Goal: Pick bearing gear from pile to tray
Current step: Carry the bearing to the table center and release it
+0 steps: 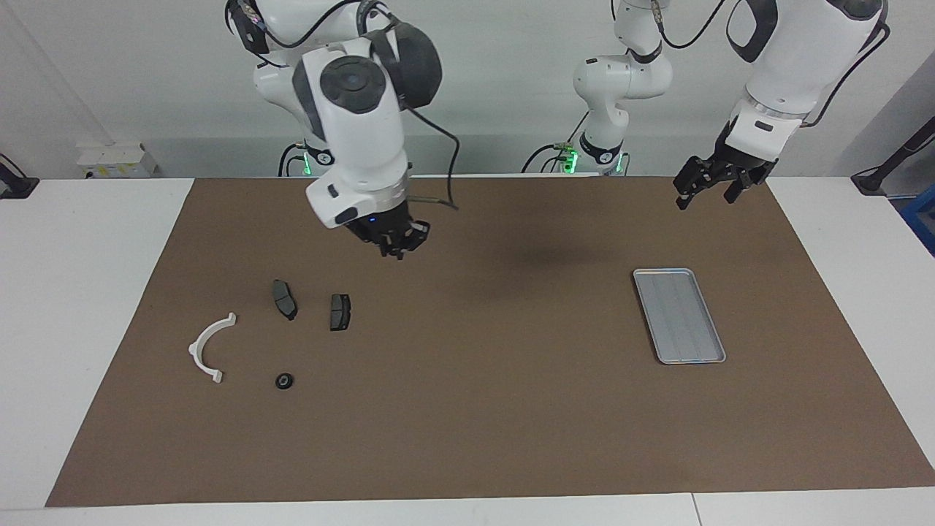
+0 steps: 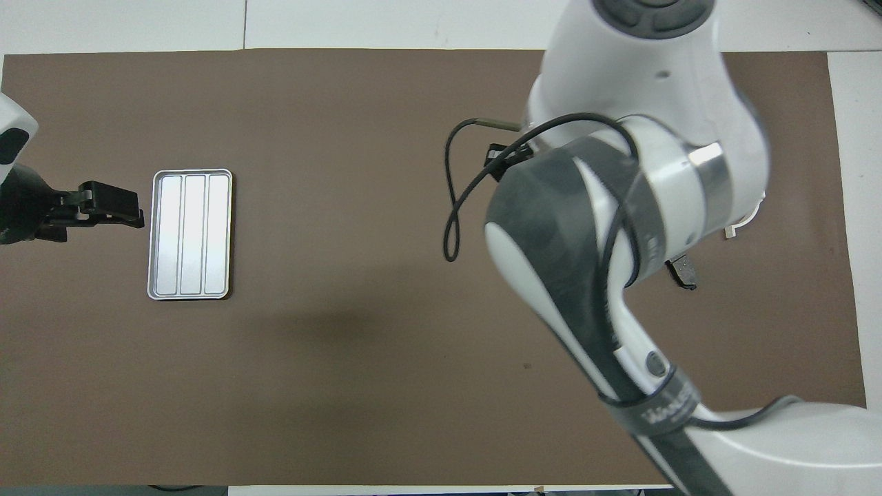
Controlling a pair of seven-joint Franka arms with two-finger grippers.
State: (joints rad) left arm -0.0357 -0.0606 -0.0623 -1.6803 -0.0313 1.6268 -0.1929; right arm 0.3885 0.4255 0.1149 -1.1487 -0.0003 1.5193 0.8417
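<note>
The pile lies toward the right arm's end of the mat: a white curved arc point(image 1: 212, 347), two dark grey brake pads point(image 1: 285, 299) point(image 1: 340, 312), and one small black round piece point(image 1: 284, 380) farthest from the robots. My right gripper point(image 1: 398, 242) hangs in the air over bare mat beside the brake pads, holding a small thing. In the overhead view the right arm hides most of the pile; only a pad's end and part of the white arc show. The silver tray point(image 1: 679, 315) point(image 2: 189, 234) holds nothing. My left gripper point(image 1: 707, 191) point(image 2: 110, 207) is open and empty, raised beside the tray.
A brown mat point(image 1: 467, 409) covers the white table point(image 1: 73, 292). The right arm's cable point(image 2: 451, 207) loops out from its wrist above the mat.
</note>
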